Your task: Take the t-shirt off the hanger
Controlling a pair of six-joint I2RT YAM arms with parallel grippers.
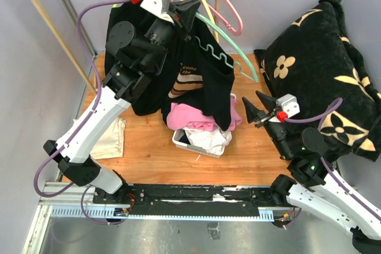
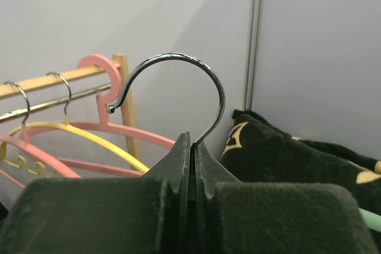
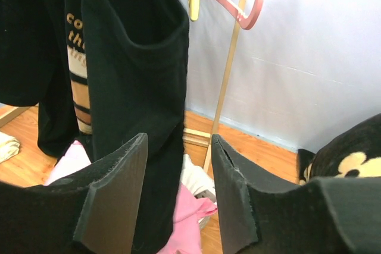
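Pulling shirt off next | left gripper (image 2: 191, 142) clamped tight on hanger (image 2: 221, 96) neck | black t-shirt (image 1: 211, 87) draped on it above table | right gripper (image 3: 178, 140) parted, empty | pinch hem firmly, pull sideways.

Mint-green plastic hanger (image 1: 239, 50) mostly hidden under black printed t-shirt (image 1: 205, 84). Lettering creased, only partly readable. White plastic basket (image 1: 183, 143) half-buried in clothes (image 1: 189, 117).

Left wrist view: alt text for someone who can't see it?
The left gripper is shut on a silver hanger hook curling above it. Behind: a pink hanger and a yellow hanger on a rack left, a black patterned cushion right.
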